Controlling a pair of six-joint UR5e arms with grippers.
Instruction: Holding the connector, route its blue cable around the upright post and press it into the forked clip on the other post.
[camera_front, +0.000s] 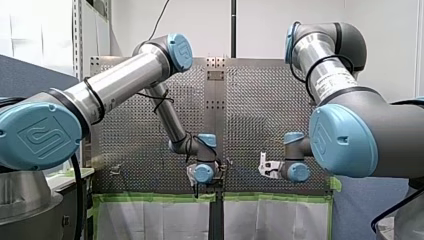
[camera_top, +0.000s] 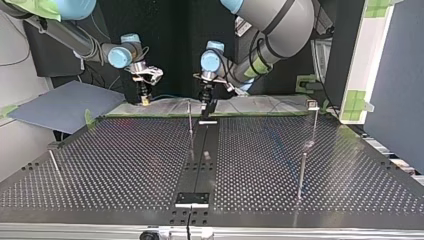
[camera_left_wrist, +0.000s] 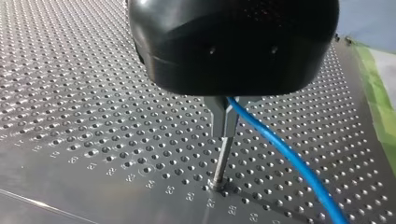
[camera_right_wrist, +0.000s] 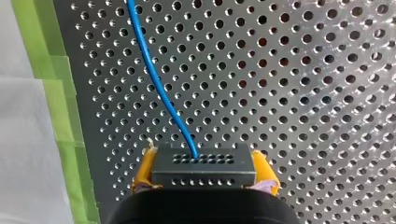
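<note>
My right gripper (camera_right_wrist: 203, 173) is shut on a black connector block (camera_right_wrist: 203, 164), one yellow pad (camera_right_wrist: 264, 170) on each side. The blue cable (camera_right_wrist: 156, 79) leaves the block's face and runs ahead over the perforated plate. My left gripper (camera_left_wrist: 225, 133) has its narrow metal fingers shut on the blue cable (camera_left_wrist: 289, 158), which trails away beside it. A thin upright post (camera_left_wrist: 222, 161) stands just under those fingertips. In the top view my right gripper (camera_top: 145, 96) hangs at the left and my left gripper (camera_top: 206, 106) near the middle post (camera_top: 190, 120). A post with a clip on top (camera_top: 313, 105) stands at the right.
Two more thin posts (camera_top: 302, 172) (camera_top: 54, 164) stand on the perforated table (camera_top: 125, 165). Green tape (camera_right_wrist: 60, 116) lines the plate's edge beside the connector. A dark centre strip (camera_top: 202, 160) ends in a black bracket (camera_top: 192, 199). A grey board (camera_top: 65, 105) lies off the table's corner.
</note>
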